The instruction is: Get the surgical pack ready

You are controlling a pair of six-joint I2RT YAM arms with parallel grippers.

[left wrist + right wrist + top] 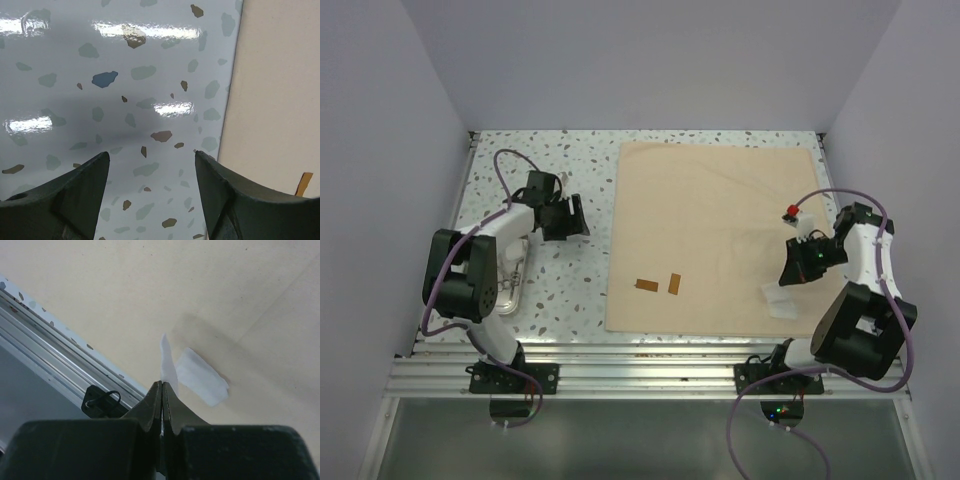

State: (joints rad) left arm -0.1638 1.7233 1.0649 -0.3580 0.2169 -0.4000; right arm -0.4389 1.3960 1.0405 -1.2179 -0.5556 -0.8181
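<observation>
My overhead view looks steeply down from behind the arm bases, far enough back to take in the whole table and the tan cloth. The left wrist view sits close above the speckled top, with the left gripper at the bottom of the frame and the cloth's edge down the right side. The right wrist view hangs close over the cloth, the right gripper bottom centre. It shares a gauze pad with the overhead's lower right.

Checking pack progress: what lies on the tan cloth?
Two brown strips and a white gauze pad lie on the tan cloth; the right end effector pinches another gauze piece. The right arm hides part of the cloth's edge.
</observation>
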